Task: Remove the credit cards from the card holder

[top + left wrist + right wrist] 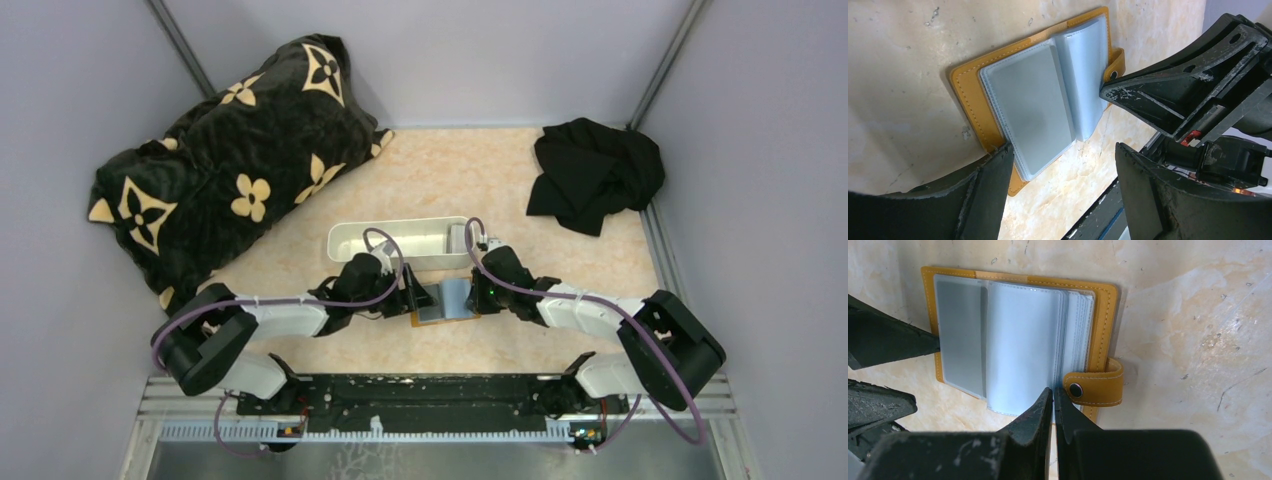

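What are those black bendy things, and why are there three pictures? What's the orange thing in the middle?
Those are two robot arms, each ending in a claw. One picture looks down from above; the other two come from little cameras on the wrists. On the table lie an open orange wallet, a white tray, a black cloth and a dark flowered pillow. The left claw is open over the wallet's edge, holding nothing. The right claw is shut, its tips at the edge of the wallet's plastic pages; whether it pinches one, I cannot tell.
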`<state>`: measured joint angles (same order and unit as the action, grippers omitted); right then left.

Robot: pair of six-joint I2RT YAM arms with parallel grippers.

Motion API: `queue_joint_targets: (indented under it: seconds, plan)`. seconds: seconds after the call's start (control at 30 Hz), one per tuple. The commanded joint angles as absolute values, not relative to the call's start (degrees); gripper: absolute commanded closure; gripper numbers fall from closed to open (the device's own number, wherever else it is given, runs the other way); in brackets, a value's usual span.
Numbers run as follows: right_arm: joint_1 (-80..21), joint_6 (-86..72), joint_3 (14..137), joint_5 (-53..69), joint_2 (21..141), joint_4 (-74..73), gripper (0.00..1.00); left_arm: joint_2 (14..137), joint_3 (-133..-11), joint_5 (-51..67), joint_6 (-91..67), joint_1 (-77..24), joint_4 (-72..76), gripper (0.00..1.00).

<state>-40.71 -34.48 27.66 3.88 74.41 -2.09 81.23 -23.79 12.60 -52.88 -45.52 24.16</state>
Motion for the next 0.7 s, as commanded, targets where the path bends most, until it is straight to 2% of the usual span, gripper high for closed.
queue_joint_targets:
  seconds: [0.0,0.67]
  plan:
    - [-40.78,-33.14,27.48,2.77,75.17,-6.04,0.94,82.27,-25.62,13.92,-52.97,-46.13,27.16,0.19]
    - [-40.80,-33.96,25.20,3.18,73.92,-5.16,0.94,85.95,-30.14,15.42,-53.42,-48.22,29.43,0.19]
